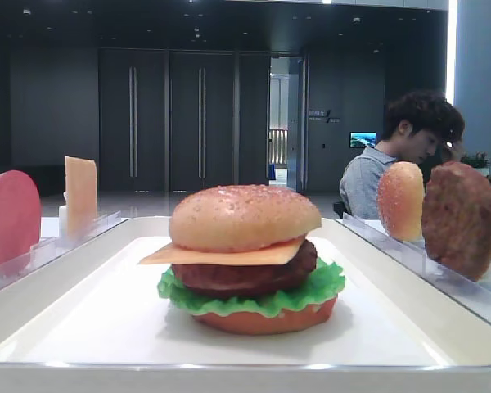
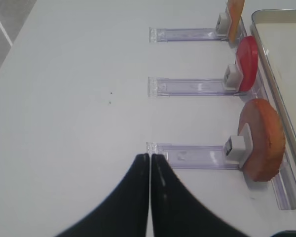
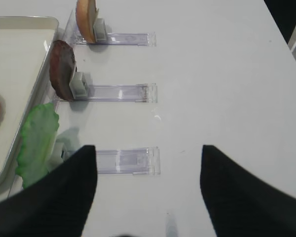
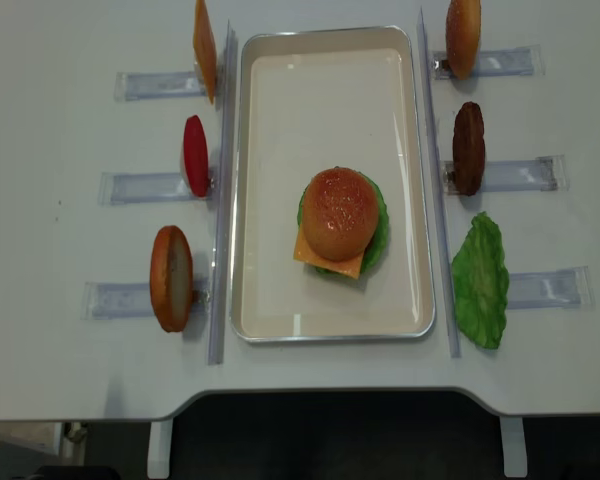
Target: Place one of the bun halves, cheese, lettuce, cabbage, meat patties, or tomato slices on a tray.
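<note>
Lettuce (image 3: 37, 140) just left of right end effector (image 3: 148, 190)

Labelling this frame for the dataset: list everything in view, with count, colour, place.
tray: 1, white, table centre
stacked burger: 1, tan bun over orange cheese, brown patty, green lettuce, red-orange base, on tray
cheese slice: 1, orange-yellow, upright, far left rack
tomato slice: 1, red, upright, middle left rack
bun half: 1, tan, upright, near left rack
bun half: 1, tan, far right rack
meat patty: 1, dark brown, middle right rack
lettuce leaf: 1, green, near right rack
clear racks: 6, three per side
person: 1, grey top, background
left gripper: black, jaws shut
right gripper: black, jaws open
</note>
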Controlling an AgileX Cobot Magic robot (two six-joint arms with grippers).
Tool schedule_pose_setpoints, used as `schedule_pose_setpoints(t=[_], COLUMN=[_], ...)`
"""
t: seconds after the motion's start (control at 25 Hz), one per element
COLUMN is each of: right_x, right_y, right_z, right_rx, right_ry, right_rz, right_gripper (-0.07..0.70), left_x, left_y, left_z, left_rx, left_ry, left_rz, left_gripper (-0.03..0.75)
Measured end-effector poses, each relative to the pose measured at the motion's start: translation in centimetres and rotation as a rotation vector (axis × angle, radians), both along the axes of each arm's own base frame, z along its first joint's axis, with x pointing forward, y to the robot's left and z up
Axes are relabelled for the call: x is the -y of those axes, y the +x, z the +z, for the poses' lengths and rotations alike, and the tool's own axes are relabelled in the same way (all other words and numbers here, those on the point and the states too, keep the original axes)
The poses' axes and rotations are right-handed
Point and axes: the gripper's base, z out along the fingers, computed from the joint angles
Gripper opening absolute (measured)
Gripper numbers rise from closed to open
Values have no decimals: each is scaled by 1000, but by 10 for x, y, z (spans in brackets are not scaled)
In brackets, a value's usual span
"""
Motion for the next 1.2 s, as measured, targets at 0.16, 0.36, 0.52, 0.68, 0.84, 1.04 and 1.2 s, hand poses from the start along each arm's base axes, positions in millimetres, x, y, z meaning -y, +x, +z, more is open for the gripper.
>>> schedule_pose_setpoints(t=[0.16,0.36,0.52,0.68,0.84,1.04,1.2], right_x=[0,0,0,0,0,0,0], right_y=[0,0,0,0,0,0,0], right_z=[0,0,0,0,0,0,0], right_rx=[0,0,0,0,0,0,0], right_ry=[0,0,0,0,0,0,0], right_rz=[0,0,0,0,0,0,0], right_gripper=[434,434,434,434,434,434,434], left_x=[0,0,0,0,0,0,0], left_y=[0,0,0,0,0,0,0], left_z=[0,0,0,0,0,0,0], left_rx=[0,0,0,0,0,0,0], left_ry=[0,0,0,0,0,0,0], left_rz=[0,0,0,0,0,0,0], left_gripper=[-1,-1,-1,-1,-1,-1,-1])
